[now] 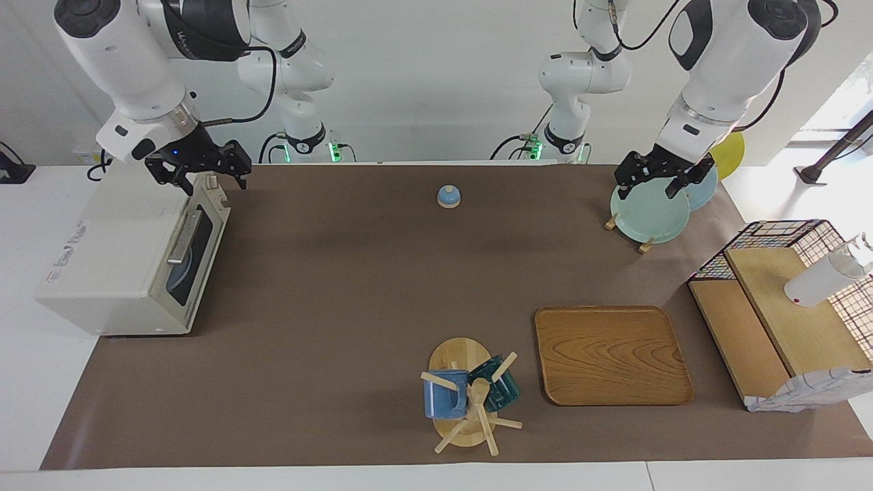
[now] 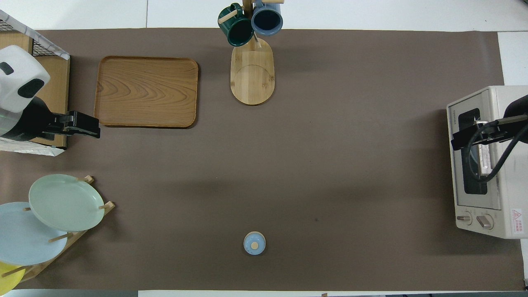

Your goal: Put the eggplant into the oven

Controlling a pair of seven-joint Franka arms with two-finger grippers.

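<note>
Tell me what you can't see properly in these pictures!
- Inside the oven: its dark glass door is shut in both views, so what is inside cannot be told. No eggplant shows anywhere.
- Oven door, overhead view: the right gripper and its cable cover part of it, and the picture's edge cuts off the oven's body.
- Yellow plate: the left arm hides most of it in the facing view, and the overhead view's corner cuts it off.

The boxy cream-white toaster oven [image 2: 486,181] is cut off by the overhead picture's edge; its dark glass door hides the inside. The yellow plate [image 2: 7,275] is cropped.
</note>
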